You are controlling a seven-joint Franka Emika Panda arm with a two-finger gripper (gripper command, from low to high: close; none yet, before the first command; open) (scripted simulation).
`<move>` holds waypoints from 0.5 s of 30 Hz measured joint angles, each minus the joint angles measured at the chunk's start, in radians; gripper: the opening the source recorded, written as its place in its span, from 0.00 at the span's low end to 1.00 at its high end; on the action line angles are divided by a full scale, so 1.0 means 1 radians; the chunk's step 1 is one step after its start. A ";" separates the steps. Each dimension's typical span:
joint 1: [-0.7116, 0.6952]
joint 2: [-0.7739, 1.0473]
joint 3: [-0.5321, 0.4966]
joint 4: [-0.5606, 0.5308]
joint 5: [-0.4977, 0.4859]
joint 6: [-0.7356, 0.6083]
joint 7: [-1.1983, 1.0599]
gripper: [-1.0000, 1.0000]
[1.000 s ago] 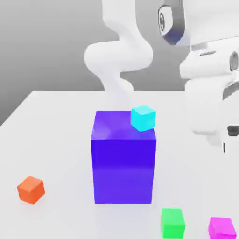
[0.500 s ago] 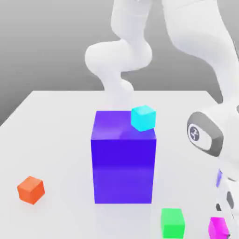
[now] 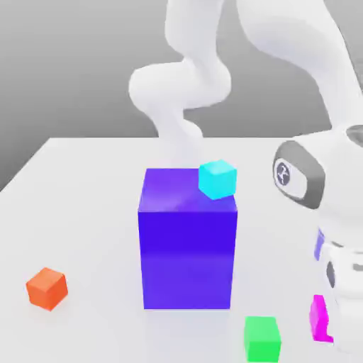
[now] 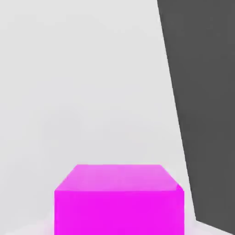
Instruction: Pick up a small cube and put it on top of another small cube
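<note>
The small cube [image 3: 318,319], plain magenta, sits at the front of the exterior view's right, with the white hand covering part of it. In the hand view the same small cube [image 4: 118,202] lies very close under the hand. My gripper [image 3: 327,320] has come down over this cube and is shut on it. The other small cube [image 3: 262,338], bright green, rests on the table just to the exterior view's left of the magenta one, apart from it.
A big blue-purple block [image 3: 187,241] stands mid-table with a cyan cube [image 3: 217,179] on its back right corner. An orange cube [image 3: 47,288] lies at the front left. The white table [image 3: 78,213] ends close beside the magenta cube, at a dark edge [image 4: 206,92].
The arm swung down to the front right and the hand dropped over the magenta cube. The gripper went from open to shut on it, and the cube now sits a little left and higher.
</note>
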 joint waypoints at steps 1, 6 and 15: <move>-0.009 -0.035 -0.015 -0.031 0.005 -0.004 0.028 0.00; -0.034 -0.005 -0.038 -0.090 0.032 0.084 0.074 0.00; -0.041 0.048 -0.032 -0.090 0.041 0.137 0.070 1.00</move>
